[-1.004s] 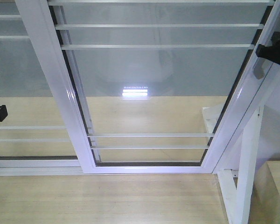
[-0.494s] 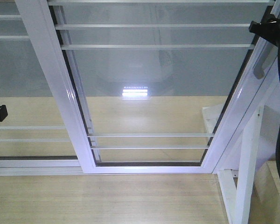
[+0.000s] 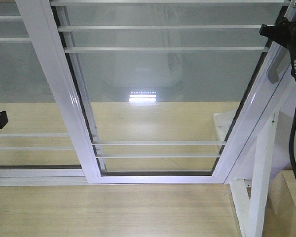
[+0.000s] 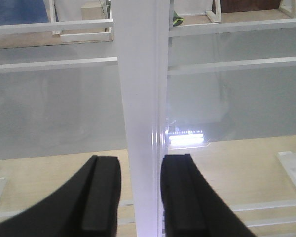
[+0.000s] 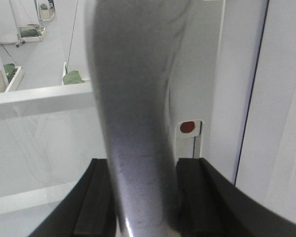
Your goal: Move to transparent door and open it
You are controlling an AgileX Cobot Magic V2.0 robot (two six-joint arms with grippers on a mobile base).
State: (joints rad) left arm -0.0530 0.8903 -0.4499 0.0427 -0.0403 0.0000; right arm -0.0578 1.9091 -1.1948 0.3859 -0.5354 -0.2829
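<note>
Pale wood floor (image 3: pixel 113 212) runs under and beyond the glass, with a lamp glare (image 3: pixel 142 97) reflected in the pane.

1. Door (image 3: pixel 163 74): fills the centre of the front view, directly ahead of the base. Its white frame looks unmoved and its lower rail lies in line with that of the side panel (image 3: pixel 19 74) on the left. Judged not yet opened.
2. Handle (image 3: pixel 274 75): grey, on the right stile near the upper right corner of the front view.
3. Right gripper (image 3: pixel 281 32): a second ago it sat beside the stile. It has since edged inward to the top of the handle. In its wrist view the handle (image 5: pixel 138 123) stands between the jaws and fills the gap from pad to pad. Whether the jaws press it or only bracket it cannot be told. A red dot (image 5: pixel 187 127) shows on the frame behind.
4. Left gripper (image 4: pixel 140 197): unchanged at the left edge of the front view, jaws narrowly parted and holding nothing. A white stile (image 4: pixel 140 98) shows beyond the gap.
5. Post (image 3: pixel 261 173): with its brace, stands just right of the door.

Assessment: approach complete, grasp at hand, pull outstanding.
</note>
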